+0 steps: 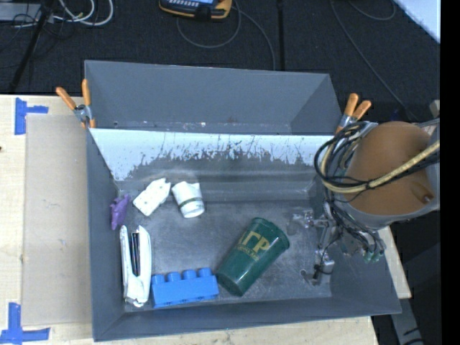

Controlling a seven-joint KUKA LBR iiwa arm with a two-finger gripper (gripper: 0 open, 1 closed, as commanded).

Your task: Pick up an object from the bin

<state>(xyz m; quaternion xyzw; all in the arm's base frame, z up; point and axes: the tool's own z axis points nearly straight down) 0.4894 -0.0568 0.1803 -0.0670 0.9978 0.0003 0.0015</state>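
Lying along the near wall of the grey metal bin [215, 106], a blue plastic toy brick with studs [184, 287] sat just beside a long white stapler-like tool [135, 264] in the near left corner. Just beyond the brick, mid-floor, a dark green plastic cup with gold lettering [251, 256] lay tipped on its side, its mouth away from the brick. To the cup's right, the robot's pincer [321, 259] hung low over bare bin floor, near the cup but apart from it. Whether it was spread or pressed together could not be told, and nothing was seen in its grip.

Farther back on the left lay a small purple toy piece [118, 211], a white angular plastic part [152, 197] and a short white cylindrical bottle [189, 198], well apart from the pincer.

As the nearest thing, the cup looked the likeliest pick. It appeared light and stiff, but smooth and prone to roll. A hold over its rim wall, or squarely across its body, seemed the surest.
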